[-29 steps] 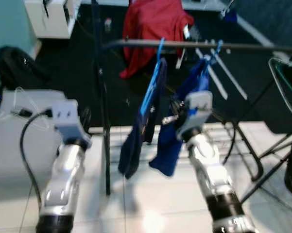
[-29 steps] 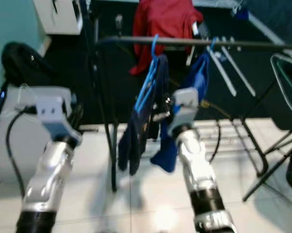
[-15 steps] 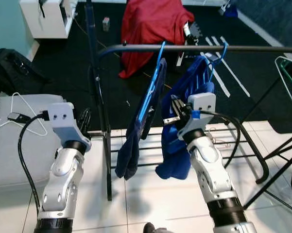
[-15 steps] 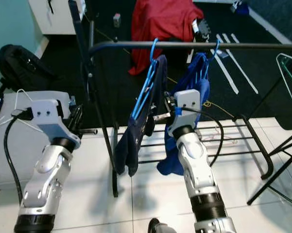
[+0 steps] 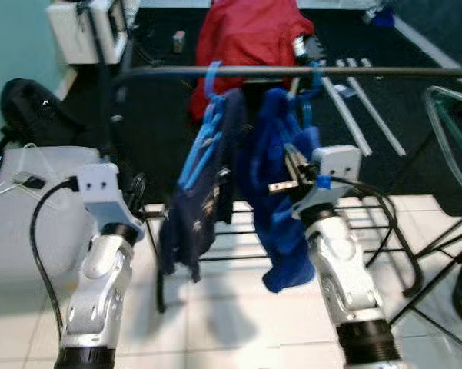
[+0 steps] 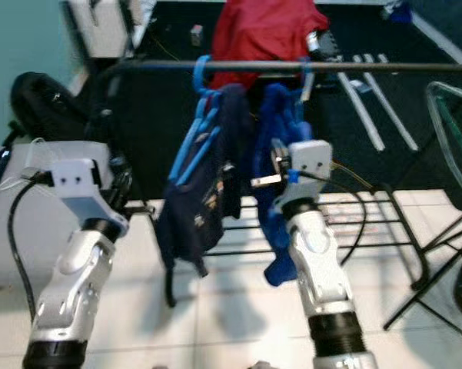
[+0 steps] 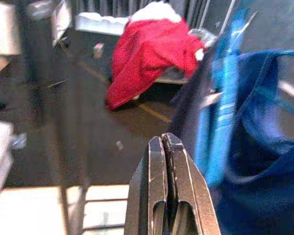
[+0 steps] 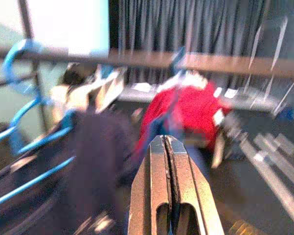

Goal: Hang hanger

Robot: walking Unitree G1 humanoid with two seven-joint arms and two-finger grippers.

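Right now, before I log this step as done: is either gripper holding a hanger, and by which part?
Nothing is held. The left gripper and right gripper are both shut on nothing; both blue hangers already hang on the rail.

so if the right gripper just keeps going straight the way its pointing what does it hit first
Probably the blue garment on the rail. The right gripper, fingers shut, points into that hanging cloth, with the red cloth farther behind. Depth is unclear in the blur.

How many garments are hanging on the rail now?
2: a dark navy garment on a light blue hanger, and a brighter blue garment beside it toward the robot's right. Others may be hidden.
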